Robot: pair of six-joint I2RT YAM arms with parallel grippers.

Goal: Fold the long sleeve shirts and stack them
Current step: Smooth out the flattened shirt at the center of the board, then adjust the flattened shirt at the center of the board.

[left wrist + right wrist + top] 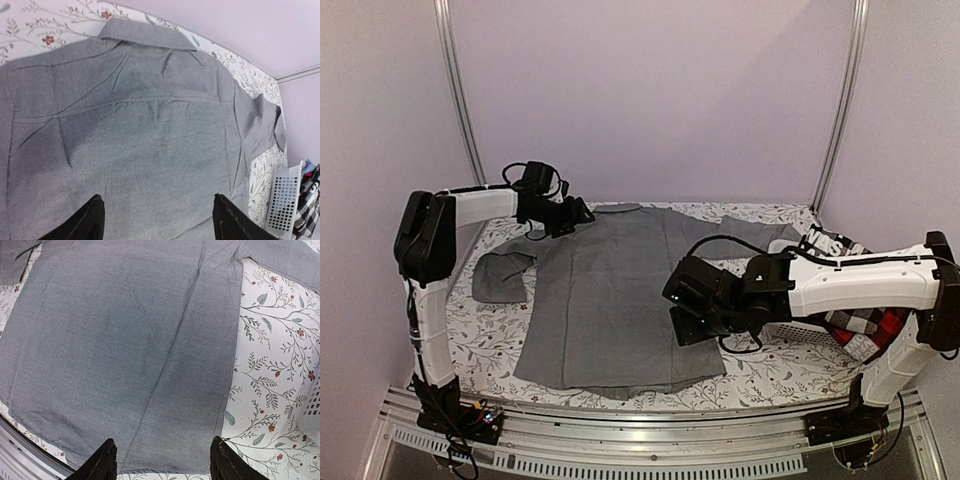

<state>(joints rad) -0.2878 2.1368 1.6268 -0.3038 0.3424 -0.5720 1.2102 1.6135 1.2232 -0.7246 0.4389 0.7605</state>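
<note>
The plain mid-grey cloth shirt with a collar (610,300) is lying spread flat, back side up, on the tabletop with a flower-pattern cover (770,385), in the middle of the top view. The left hand (157,212) is hanging over its upper left part, near the collar, fingers apart and grasping nothing. The right hand (162,455) is hanging over the shirt's lower right part, near the hem, also released. At the right edge, red, black and white checked shirts (865,325) are lying in a white perforated plastic basket (282,200).

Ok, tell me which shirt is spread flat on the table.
The plain grey collared shirt; the checked shirts sit bunched in the basket at right.
</note>
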